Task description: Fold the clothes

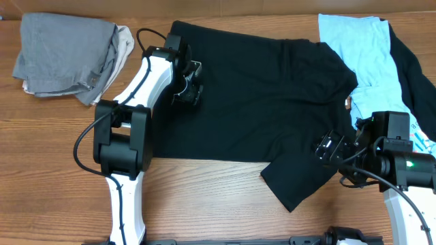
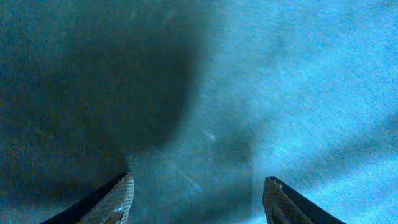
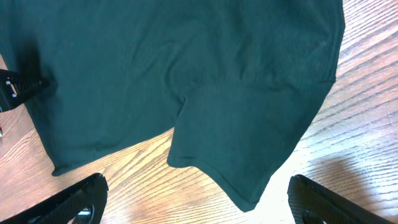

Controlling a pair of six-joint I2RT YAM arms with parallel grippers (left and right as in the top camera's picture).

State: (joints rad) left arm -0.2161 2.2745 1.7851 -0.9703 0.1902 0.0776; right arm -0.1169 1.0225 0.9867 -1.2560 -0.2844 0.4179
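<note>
Lying flat in the middle of the wooden table (image 1: 204,197) is the big black T-shirt (image 1: 266,95). The left gripper (image 1: 185,87) hangs over the shirt's left side, very close to the cloth. Its two fingers (image 2: 118,202) are spread wide, with only cloth showing between them. The right gripper (image 1: 327,146) is at the near right, above the shirt's sleeve (image 3: 249,137). Its fingers are wide apart too and hold nothing; the sleeve's tip shows between them. A grey garment (image 1: 58,51) sits on a beige garment (image 1: 122,41) at the far left. A light blue garment (image 1: 357,47) lies at the far right, with a second black garment (image 1: 415,75) beside it.
</note>
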